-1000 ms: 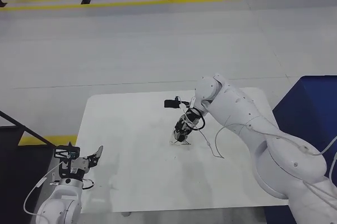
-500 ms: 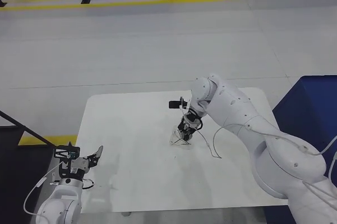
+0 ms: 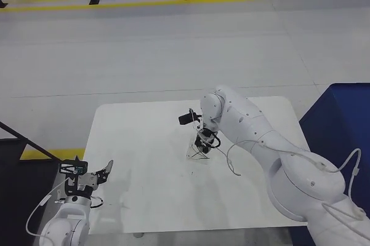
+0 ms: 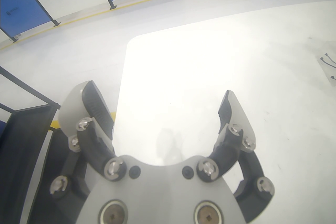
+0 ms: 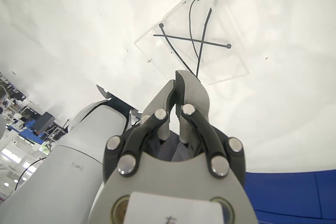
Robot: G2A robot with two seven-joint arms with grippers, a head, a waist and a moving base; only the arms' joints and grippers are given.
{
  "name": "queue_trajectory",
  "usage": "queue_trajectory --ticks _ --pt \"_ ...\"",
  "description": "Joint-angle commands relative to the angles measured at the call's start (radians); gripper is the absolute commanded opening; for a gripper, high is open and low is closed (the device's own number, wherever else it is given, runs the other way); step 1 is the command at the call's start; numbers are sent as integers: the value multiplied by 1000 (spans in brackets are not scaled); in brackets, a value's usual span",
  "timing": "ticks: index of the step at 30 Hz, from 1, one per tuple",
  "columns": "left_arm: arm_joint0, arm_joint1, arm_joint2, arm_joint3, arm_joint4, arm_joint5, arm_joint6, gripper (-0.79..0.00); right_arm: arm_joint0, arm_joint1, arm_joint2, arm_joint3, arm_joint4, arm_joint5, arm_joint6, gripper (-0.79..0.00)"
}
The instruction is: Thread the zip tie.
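Directly ahead of the right claw: a clear tray point(image 5: 232, 62) lies flat on the white table point(image 3: 141, 184), its near edge just beyond the fingertips.
Task item: four black zip ties point(image 5: 200, 42) lie loose in the tray, overlapping one another.
Long axes: three ties run away from the claw, tails toward its tip and heads on the tray's far side. The fourth lies across them, side to side.
Right claw point(image 5: 179, 79): fingers pressed together, tip down over the tray's near edge. Two tails end right at the tip. Whether one is pinched cannot be told.
Left claw point(image 4: 158, 87): fingers spread wide with nothing between them, hovering at the table's near corner.
Nearer arm: the right, by a wide margin. From the left claw the tray sits well off, ahead and to its right side.
Step in hand (judgement): picking one tie by its tail; threading not yet begun.
Room to move: bare table surrounds the tray on all sides, with open surface between the two claws for a handover.
Edges: the tray walls look low. The crossed ties are the main hindrance, since lifting one may drag the others.
Next move (judgement): a clean hold on a single tail, then a lift clear of the pile.
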Motion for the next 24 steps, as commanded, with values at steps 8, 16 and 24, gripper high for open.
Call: queue_trajectory --ticks 8,16,24 --pt "0 0 0 0 0 0 0 0 -17 -55 2 95 -53 -4 -48 -785" --pt "0 0 0 0 0 0 0 0 -16 -83 18 152 -60 -28 -68 -745" --pt "0 0 0 0 0 0 0 0 9 -83 71 189 18 -161 8 -785"
